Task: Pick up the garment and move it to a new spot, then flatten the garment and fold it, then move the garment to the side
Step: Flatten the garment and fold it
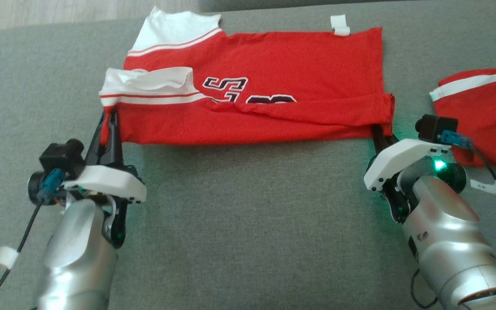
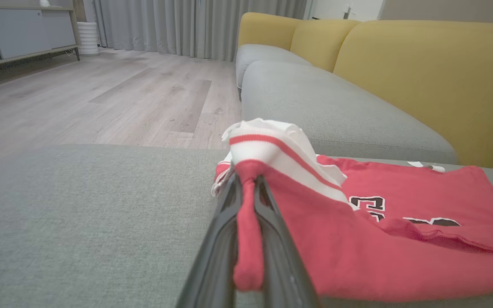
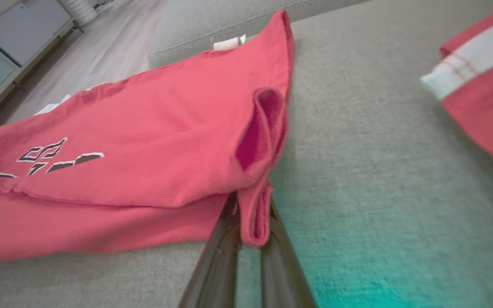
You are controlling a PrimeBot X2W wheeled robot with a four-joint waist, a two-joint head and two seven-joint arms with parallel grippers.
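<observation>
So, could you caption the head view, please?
Left gripper and right gripper pinch near corners of the red jersey on a grey cushion.

Soft, even daylight fills all three views, leaving faint shadows under the red knit jersey with white trim (image 1: 274, 73) on the grey woven sofa cushion (image 1: 248, 224). The head view is slightly hazy. Pale glare streaks the silver metal right forearm (image 1: 446, 232), and a small green indicator lamp (image 1: 438, 164) tints the white plastic wrist cover (image 1: 403, 159) beside it. The right wrist view is smeared with blur, and a teal glow washes the cushion at lower right. In the left wrist view the long dark fingers (image 2: 216, 256) near the lens are out of focus, and the pale wooden floor (image 2: 101, 85) carries a dull sheen.
</observation>
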